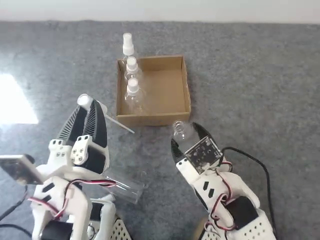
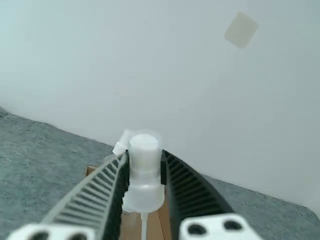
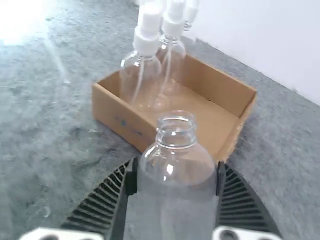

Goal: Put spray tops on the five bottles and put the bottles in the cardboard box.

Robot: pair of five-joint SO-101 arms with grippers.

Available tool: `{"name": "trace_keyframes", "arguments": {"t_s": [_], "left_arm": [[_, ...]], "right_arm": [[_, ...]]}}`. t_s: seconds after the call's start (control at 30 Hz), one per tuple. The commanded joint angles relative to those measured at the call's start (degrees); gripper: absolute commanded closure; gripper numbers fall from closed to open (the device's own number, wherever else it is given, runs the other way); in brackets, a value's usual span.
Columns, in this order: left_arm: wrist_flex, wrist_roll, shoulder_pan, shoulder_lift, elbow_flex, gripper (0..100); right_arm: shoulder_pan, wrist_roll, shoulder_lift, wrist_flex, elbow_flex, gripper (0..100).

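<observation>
Left end effector (image 2: 144,156): clenched on a spray top (image 2: 144,145)
Right end effector (image 3: 175,170): grasping an open-necked bottle (image 3: 175,150), upright
Cardboard box (image 1: 186,90): three capped bottles (image 1: 133,95) inside

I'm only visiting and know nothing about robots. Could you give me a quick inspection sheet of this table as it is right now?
Surface: grey speckled tabletop, with a glare patch at one side.
Job's things: cardboard box holding three topped bottles along one wall; a clear bottle lies by the left arm's base.
Clutter: nothing seen.
Grippers: left gripper shut on a spray top; right gripper shut on an open bottle.
Cables: black cable beside the right arm; red and white wires on the left arm.
Surroundings: plain white wall.
</observation>
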Motion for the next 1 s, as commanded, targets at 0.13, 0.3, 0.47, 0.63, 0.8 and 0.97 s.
{"name": "trace_keyframes", "arguments": {"t_s": [0.13, 0.3, 0.47, 0.63, 0.8, 0.97], "left_arm": [[-2.0, 2.5, 0.1, -0.3, -1.5, 99], [-1.8, 2.9, 0.2, -0.3, -3.0, 99], [-1.8, 2.9, 3.3, -0.3, -3.0, 99], [-1.8, 2.9, 4.6, -0.3, -3.5, 99], [-1.8, 2.8, 5.9, -0.3, -3.3, 99], [-1.8, 2.8, 6.0, -0.3, -2.9, 99]], "right_arm": [[-4.3, 1.6, -0.6, -6.0, 4.4, 83.0], [-5.8, 1.6, -0.6, -8.7, 6.9, 83.0], [-8.0, 1.6, -0.6, -8.8, 6.9, 83.0], [-9.5, 1.6, -0.6, -9.4, 8.0, 83.0], [-10.2, 1.7, -0.6, -11.1, 9.1, 83.0], [-10.9, 1.7, -0.6, -11.1, 9.1, 83.0]]}}
